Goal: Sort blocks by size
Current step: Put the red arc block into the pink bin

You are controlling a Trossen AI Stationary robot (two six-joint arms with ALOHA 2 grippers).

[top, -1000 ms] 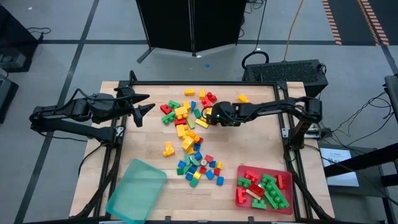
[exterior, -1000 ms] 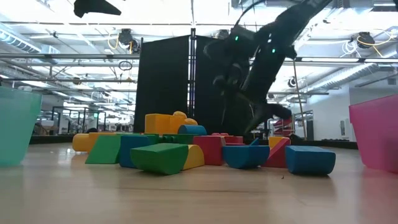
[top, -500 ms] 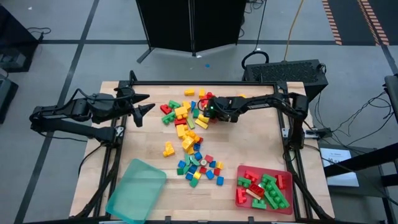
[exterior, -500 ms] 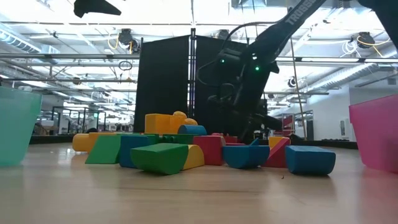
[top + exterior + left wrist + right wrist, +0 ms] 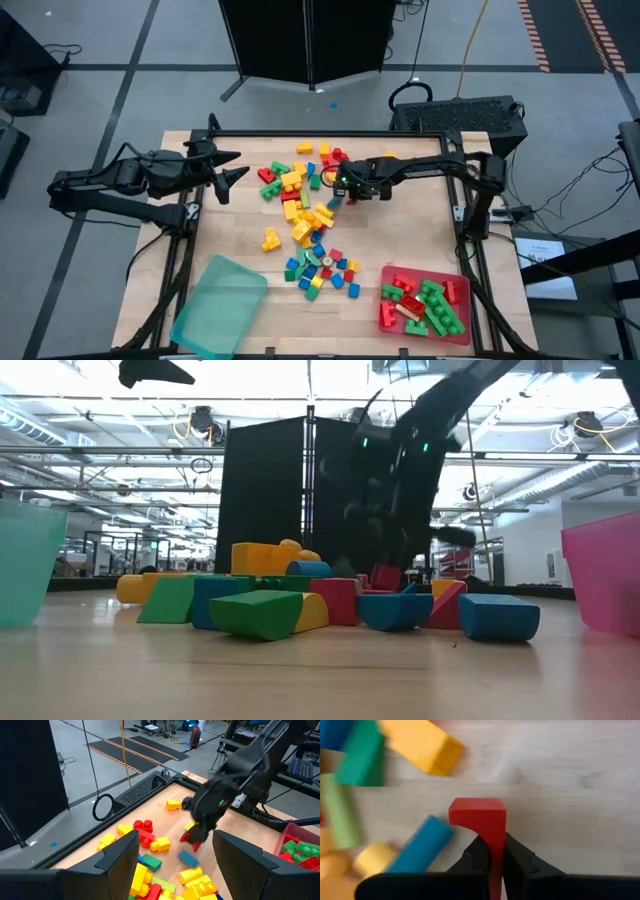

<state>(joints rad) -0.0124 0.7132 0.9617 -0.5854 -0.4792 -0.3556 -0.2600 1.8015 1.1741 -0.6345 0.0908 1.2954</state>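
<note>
I have the right gripper clamped on a red block, the two dark fingers pinching its thin edge from either side with the wider part of the piece sticking out ahead of them, and in the high view that gripper sits low at the right edge of the loose pile of blocks near the middle of the table. From here I judge the step in hand to be lifting this piece clear and carrying it to the red tray at the near right corner, where red and green pieces lie together. To do it well I want to rise straight up before I swing sideways, because a blue block lies just beside the red one, perhaps touching it, and a yellow block rests close ahead; a sideways drag could scatter both. The grip is on a narrow lip, so I expect the block may pivot if I move sharply, and I plan a slow, level carry. The left gripper waits at the left side of the table, raised, with its fingers spread wide and nothing between them. The teal tray at the near left corner looks empty
</note>
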